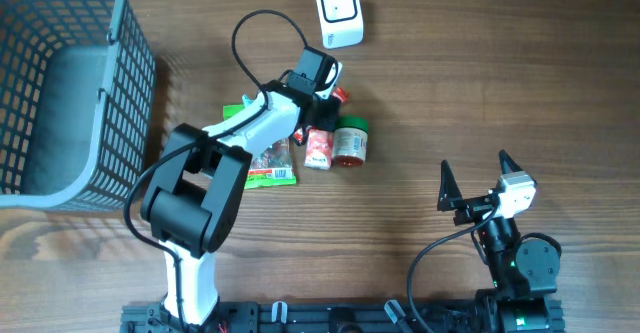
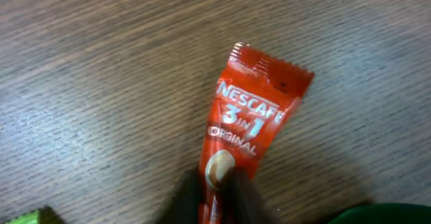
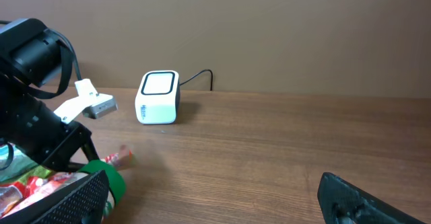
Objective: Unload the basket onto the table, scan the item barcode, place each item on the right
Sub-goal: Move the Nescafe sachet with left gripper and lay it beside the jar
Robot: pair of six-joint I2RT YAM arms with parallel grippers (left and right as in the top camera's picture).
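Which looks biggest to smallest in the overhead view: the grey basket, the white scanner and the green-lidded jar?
1. grey basket, by far the largest
2. white scanner
3. green-lidded jar, somewhat smaller than the scanner

I'm seeing the wooden desk [image 1: 500, 93] carrying a grey basket [image 1: 130, 83] and a white scanner [image 1: 339, 11]. A green-lidded jar [image 1: 351, 141], a small red packet [image 1: 318, 148] and a green packet [image 1: 270, 170] are lying clustered mid-desk, and a red sachet is held in my left gripper.
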